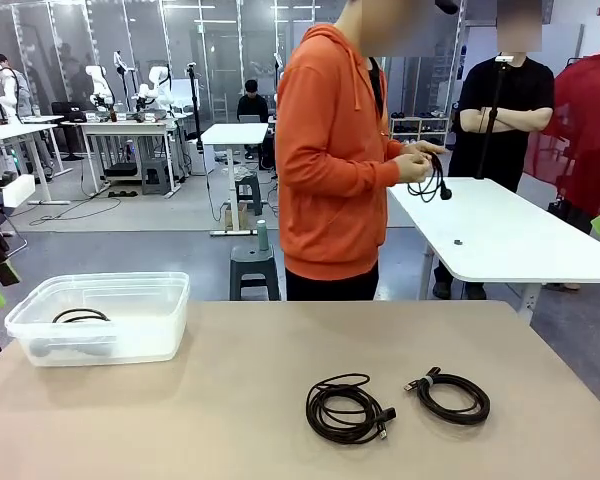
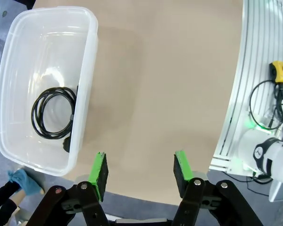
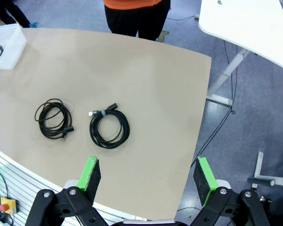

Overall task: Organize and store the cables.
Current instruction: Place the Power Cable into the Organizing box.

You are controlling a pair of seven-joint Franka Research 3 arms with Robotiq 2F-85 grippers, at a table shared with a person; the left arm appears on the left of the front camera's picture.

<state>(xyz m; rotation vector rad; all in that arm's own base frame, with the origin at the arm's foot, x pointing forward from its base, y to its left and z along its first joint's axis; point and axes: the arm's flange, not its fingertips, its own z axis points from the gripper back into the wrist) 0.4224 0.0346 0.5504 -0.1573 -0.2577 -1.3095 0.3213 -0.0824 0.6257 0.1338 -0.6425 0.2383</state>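
Cables [image 1: 352, 432]: round black coils | bin [image 1: 100, 283]: clear plastic | table [image 1: 230, 400]: matte tan

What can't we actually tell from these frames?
Plug types on the left table coil and right table coil: too small, front and right wrist views.
Cable in the bin: front view, cloudy bin wall blurs most of it.
Held cable: front view, the person's hand covers part; length unclear.

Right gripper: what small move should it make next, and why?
Probably lower toward the tied coil, the nearer of the two. The right gripper is open and apart from it, and one cable already sits in the bin.
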